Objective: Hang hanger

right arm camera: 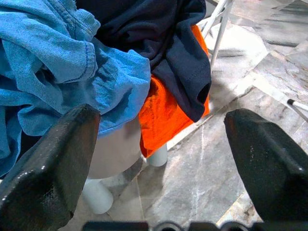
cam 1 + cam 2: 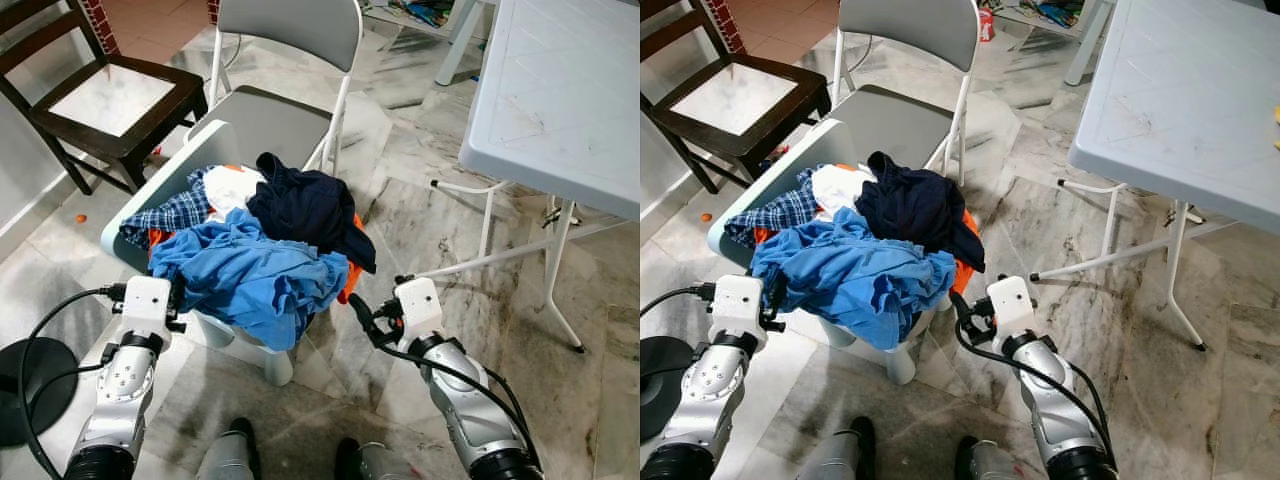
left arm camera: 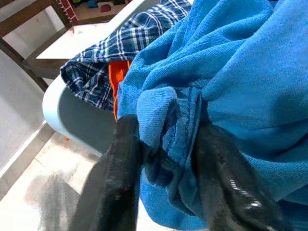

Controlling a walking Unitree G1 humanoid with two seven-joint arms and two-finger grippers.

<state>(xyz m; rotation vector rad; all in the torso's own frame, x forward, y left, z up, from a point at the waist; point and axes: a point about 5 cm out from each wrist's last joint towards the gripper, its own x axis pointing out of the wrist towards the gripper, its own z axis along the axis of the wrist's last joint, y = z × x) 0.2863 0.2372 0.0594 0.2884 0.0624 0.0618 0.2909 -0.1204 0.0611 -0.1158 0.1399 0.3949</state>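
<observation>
A heap of clothes lies on a pale plastic chair (image 2: pixel 165 185). On top is a blue shirt (image 2: pixel 250 275), with a navy garment (image 2: pixel 305 205) behind it, a plaid shirt (image 2: pixel 170 215) at the left and an orange garment (image 1: pixel 166 113) below. My left gripper (image 3: pixel 166 144) is at the heap's left front edge, shut on a fold of the blue shirt. At the heap's right front corner my right gripper (image 1: pixel 163 144) stands open, with nothing between its fingers (image 2: pixel 362 318).
A grey folding chair (image 2: pixel 280 110) stands right behind the heap, and a dark wooden chair (image 2: pixel 110 100) at the far left. A white plastic table (image 2: pixel 560 90) with thin legs is on the right. A black round base (image 2: pixel 25 385) sits by my left arm. Marble floor lies between.
</observation>
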